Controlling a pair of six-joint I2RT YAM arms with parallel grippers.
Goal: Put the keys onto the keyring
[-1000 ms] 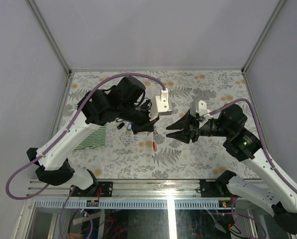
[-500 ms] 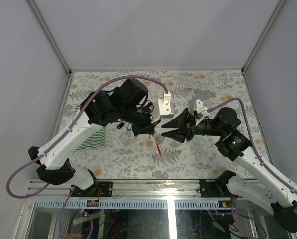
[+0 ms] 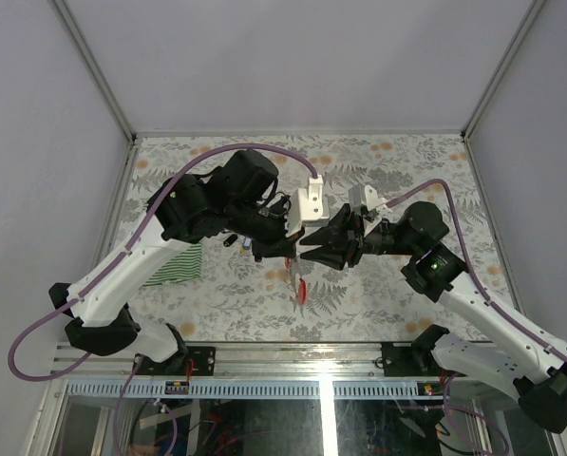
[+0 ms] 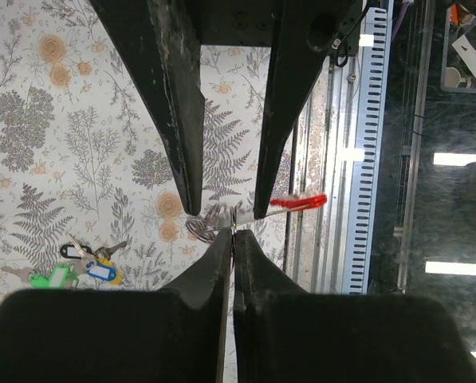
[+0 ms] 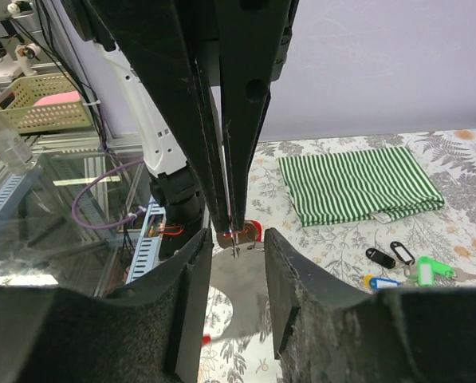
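Note:
My left gripper [image 4: 234,233] is shut on a thin silvery keyring [image 4: 202,226] and holds it above the table's middle. A red tag [image 3: 302,288] dangles just below the ring. My right gripper [image 3: 308,252] faces it tip to tip. Its jaws stand partly apart, with nothing in the gap between the pads. A flat silvery piece hangs from the left fingertips [image 5: 232,227]. Several keys [image 4: 86,265] with green, blue and black tags lie loose on the table left of the grippers, also seen in the top view [image 3: 237,240].
A green-and-white striped cloth [image 3: 177,264] lies folded at the left, under the left arm. Two white blocks [image 3: 311,199] [image 3: 370,201] are fixed on my wrists. The metal rail [image 3: 292,353] runs along the table's near edge.
My right gripper has moved left until its fingertips meet the left gripper's. The red tag has swung lower and nearer. The left gripper has hardly moved.

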